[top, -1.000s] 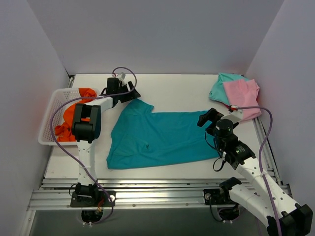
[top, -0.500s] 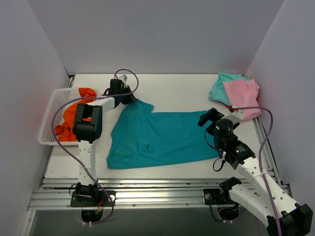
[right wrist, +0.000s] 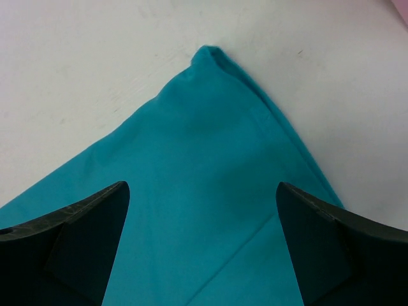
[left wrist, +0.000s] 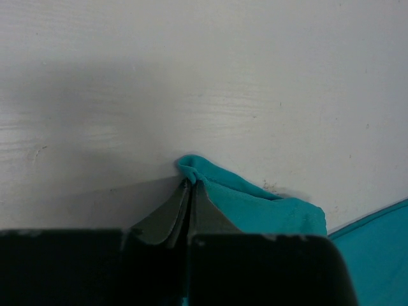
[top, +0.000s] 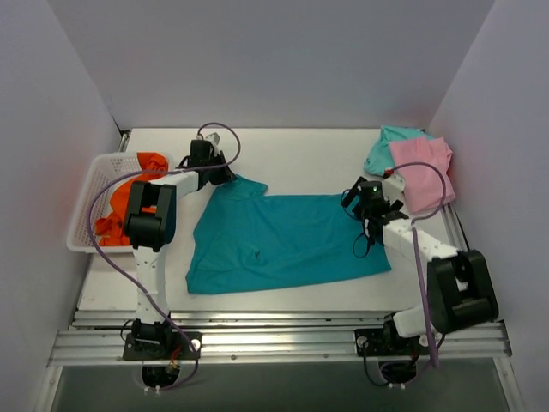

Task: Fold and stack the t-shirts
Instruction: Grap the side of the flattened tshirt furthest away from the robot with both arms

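Observation:
A large teal-blue t-shirt (top: 283, 240) lies spread flat across the middle of the table. My left gripper (top: 225, 176) is at its far left corner. In the left wrist view the left gripper (left wrist: 190, 183) is shut on a pinched tip of the teal cloth (left wrist: 255, 207). My right gripper (top: 356, 199) hovers over the shirt's far right corner. In the right wrist view it (right wrist: 203, 191) stands open, its fingers astride the teal corner (right wrist: 210, 159). A pink t-shirt (top: 420, 172) lies on a mint-green one (top: 386, 148) at the far right. An orange t-shirt (top: 129, 202) sits in the basket.
The white lattice basket (top: 86, 215) stands at the table's left edge, close to the left arm. Grey walls close in the table on the left, back and right. Bare white table (top: 300, 159) shows beyond the teal shirt.
My left gripper has closed on the teal shirt's far left corner. The right arm has stretched forward, bringing its open gripper over the far right corner.

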Robot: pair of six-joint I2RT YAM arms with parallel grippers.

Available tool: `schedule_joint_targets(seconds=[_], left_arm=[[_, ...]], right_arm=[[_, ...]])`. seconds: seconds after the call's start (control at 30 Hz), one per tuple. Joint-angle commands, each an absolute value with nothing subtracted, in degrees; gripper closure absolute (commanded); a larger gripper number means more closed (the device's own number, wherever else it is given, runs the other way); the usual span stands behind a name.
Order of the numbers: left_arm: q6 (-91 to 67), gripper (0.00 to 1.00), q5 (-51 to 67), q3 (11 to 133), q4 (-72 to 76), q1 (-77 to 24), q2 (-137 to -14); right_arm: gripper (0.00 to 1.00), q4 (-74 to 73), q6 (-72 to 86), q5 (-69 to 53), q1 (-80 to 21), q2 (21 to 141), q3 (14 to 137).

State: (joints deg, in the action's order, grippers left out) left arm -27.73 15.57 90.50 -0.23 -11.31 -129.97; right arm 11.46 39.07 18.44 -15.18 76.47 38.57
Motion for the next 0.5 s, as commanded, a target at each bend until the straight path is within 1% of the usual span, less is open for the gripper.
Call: schedule_joint_targets(seconds=[0.0, 0.17, 0.47], left_arm=[[-26.01, 0.98, 13.53, 87.81, -2.38, -10.64, -128.50], [-26.10, 0.98, 14.24, 87.89, -1.67, -10.55, -129.11], [-26.10, 0.98, 14.59, 87.54, -0.97, -10.72, -129.02]], right_arm=[[0.05, 16.17, 37.62, 20.81, -12.92, 84.62, 45.60], [0.06, 15.73, 36.04, 23.73, -11.25, 94.64, 54.03], [0.06, 14.50, 33.66, 25.66, -9.23, 104.23, 62.05]])
